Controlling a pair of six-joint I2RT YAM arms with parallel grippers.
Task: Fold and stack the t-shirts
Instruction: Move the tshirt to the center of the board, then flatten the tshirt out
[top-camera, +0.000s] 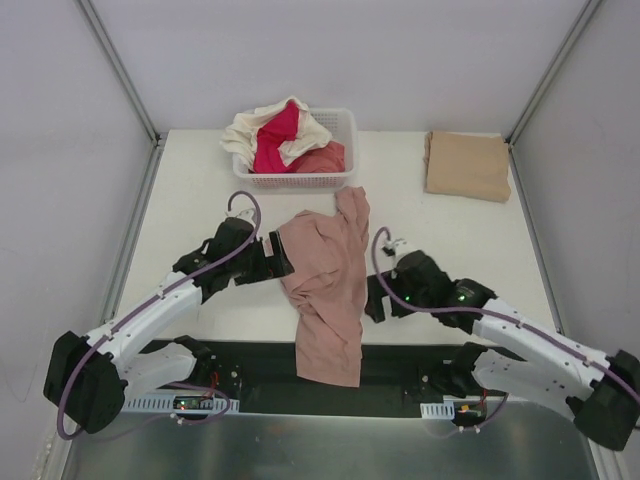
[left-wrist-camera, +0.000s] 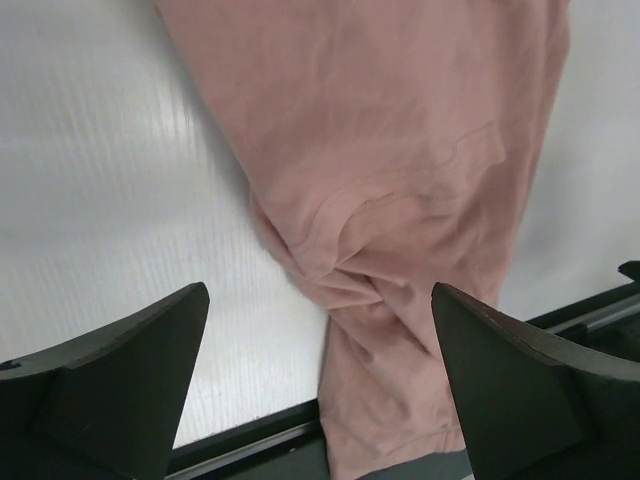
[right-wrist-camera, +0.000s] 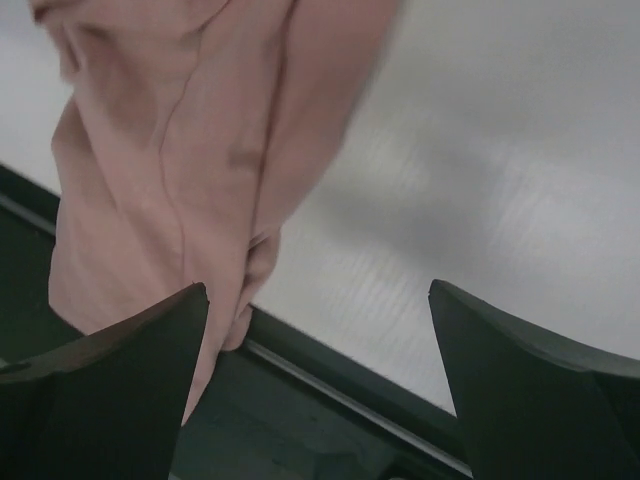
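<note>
A dusty-pink t-shirt (top-camera: 327, 285) lies crumpled lengthwise down the table's middle, its lower end hanging over the near edge. It also shows in the left wrist view (left-wrist-camera: 400, 170) and the right wrist view (right-wrist-camera: 190, 150). My left gripper (top-camera: 283, 255) is open at the shirt's left side, holding nothing. My right gripper (top-camera: 374, 297) is open at the shirt's right side, holding nothing. A folded tan t-shirt (top-camera: 467, 165) lies at the back right. Cream (top-camera: 245, 132), magenta (top-camera: 273, 143) and coral (top-camera: 322, 158) shirts are piled in the basket.
A white lattice basket (top-camera: 345, 125) stands at the back centre of the table. The table's dark near edge rail (top-camera: 400, 358) runs under the hanging shirt end. Grey walls close in the sides and the back.
</note>
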